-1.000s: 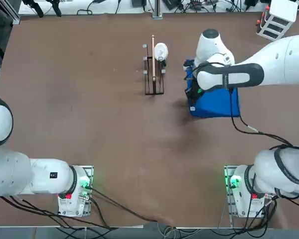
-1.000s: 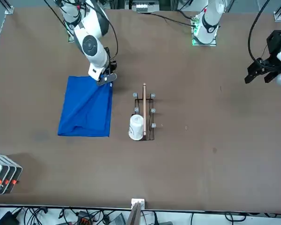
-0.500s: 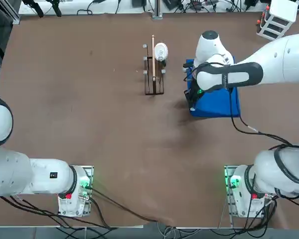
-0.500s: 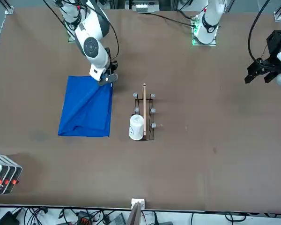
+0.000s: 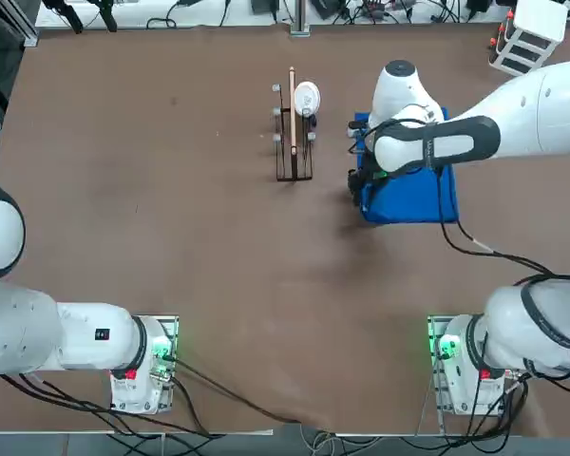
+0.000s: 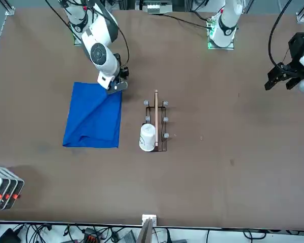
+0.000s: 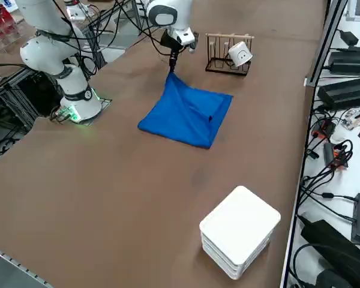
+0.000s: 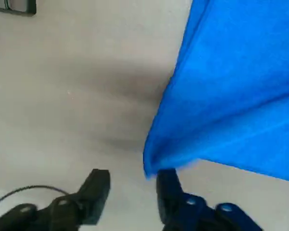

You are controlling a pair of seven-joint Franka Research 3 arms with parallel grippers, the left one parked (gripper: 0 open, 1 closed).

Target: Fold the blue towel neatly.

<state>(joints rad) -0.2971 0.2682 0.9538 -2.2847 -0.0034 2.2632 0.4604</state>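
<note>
right gripper (image 8: 130, 185) has its fingers parted with a clear gap, nothing clamped; blue towel (image 6: 93, 115) lies folded over on the surface (image 6: 218, 152), its near corner right at one fingertip (image 8: 166, 185) and the rest spreading away from the gripper. Risk: that corner looks slightly lifted and may be resting on the finger, so pulling away sideways could drag the top layer and skew the fold. Rack (image 6: 156, 121) with the white cup (image 6: 148, 136) stands beside the gripper, a wide swing could clip it

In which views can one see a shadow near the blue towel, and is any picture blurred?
Right wrist view: soft dark shadow on the table beside the blue towel; the right gripper, open, looks blurred. Top view: faint shadow beside the towel's edge. Front view: sharp.
</note>
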